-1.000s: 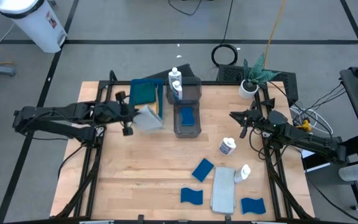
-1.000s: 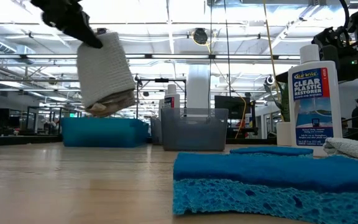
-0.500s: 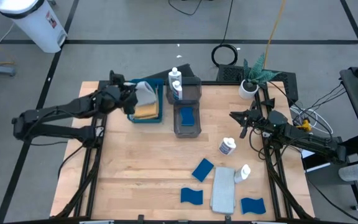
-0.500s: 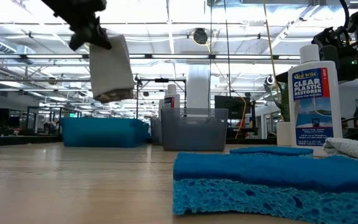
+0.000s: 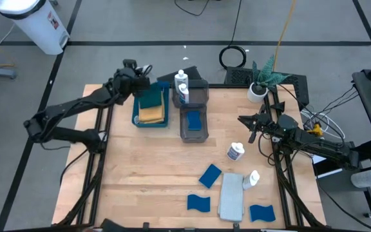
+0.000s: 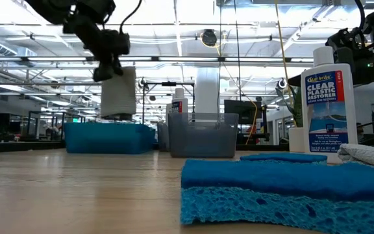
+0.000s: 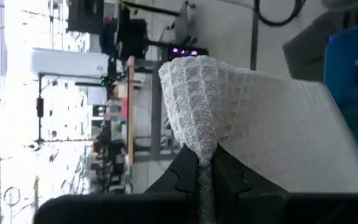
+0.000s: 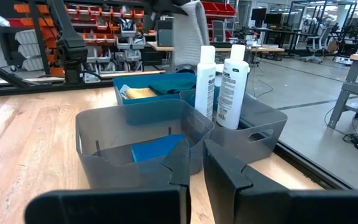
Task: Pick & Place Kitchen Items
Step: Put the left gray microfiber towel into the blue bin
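My left gripper [image 5: 140, 82] [image 6: 107, 64] is shut on a light grey waffle cloth [image 6: 119, 91] [image 7: 260, 118] above the far end of the blue tray [image 5: 136, 120]. The cloth also shows in the right wrist view [image 8: 191, 28]. A dark green cloth [image 5: 151, 98] and a pale yellow cloth [image 5: 151, 115] lie in the tray. My right gripper [image 5: 250, 126] [image 8: 196, 168] is shut and empty, right of the grey bins. Two white bottles [image 5: 181, 87] stand in the far bin, and a blue sponge [image 5: 194, 121] lies in the near bin. My left gripper pinches the folded grey cloth at its upper edge [image 7: 205, 152] between its two fingers. The fingers come from above, slanting down. The cloth hangs straight below them, clear of the tray.
On the near right of the table lie a white bottle [image 5: 236, 152], another bottle [image 5: 252, 178], a grey cloth [image 5: 232, 193] and three blue sponges [image 5: 210, 175] [image 5: 198, 203] [image 5: 261, 212]. A potted plant [image 5: 259, 87] stands at the far right. The table's left and middle are bare wood.
My left gripper has carried the grey cloth toward the table's far edge, from beside the tray's near end to above its far end. The cloth, tilted before, now hangs straight down.
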Robot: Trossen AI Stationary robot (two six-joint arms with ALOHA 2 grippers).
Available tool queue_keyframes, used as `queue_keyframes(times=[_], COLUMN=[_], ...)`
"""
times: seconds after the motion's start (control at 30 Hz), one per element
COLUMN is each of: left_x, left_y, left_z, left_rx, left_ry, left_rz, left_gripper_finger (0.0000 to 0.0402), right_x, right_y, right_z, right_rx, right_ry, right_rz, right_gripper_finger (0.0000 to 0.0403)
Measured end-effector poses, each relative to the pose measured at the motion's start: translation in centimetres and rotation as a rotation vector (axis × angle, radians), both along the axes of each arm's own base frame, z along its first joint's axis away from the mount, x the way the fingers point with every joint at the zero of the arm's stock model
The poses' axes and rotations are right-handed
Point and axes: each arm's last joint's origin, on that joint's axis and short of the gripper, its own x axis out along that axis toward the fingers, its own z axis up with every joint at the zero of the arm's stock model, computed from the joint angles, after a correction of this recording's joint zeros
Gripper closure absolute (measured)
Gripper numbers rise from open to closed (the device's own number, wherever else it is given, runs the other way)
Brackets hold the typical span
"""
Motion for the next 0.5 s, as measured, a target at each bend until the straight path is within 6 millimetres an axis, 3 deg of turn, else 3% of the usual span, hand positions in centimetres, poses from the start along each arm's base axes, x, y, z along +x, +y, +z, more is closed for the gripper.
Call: queue_keyframes(times=[0.23, 0.5], left_x=[0.7, 1.4], left_y=[2.5, 2.2], left_z=[-3.0, -4.8], left_rx=[-0.107, -0.237], left_ry=[0.023, 0.018], left_rz=[0.017, -0.025], left_gripper_finger=[0.0382, 0.0388], right_x=[0.0, 0.0], right_y=[0.0, 0.0], right_z=[0.0, 0.0], right_rx=[0.000, 0.000], right_ry=[0.001, 0.000], right_rz=[0.000, 0.000], right_gripper_finger=[0.0383, 0.0383])
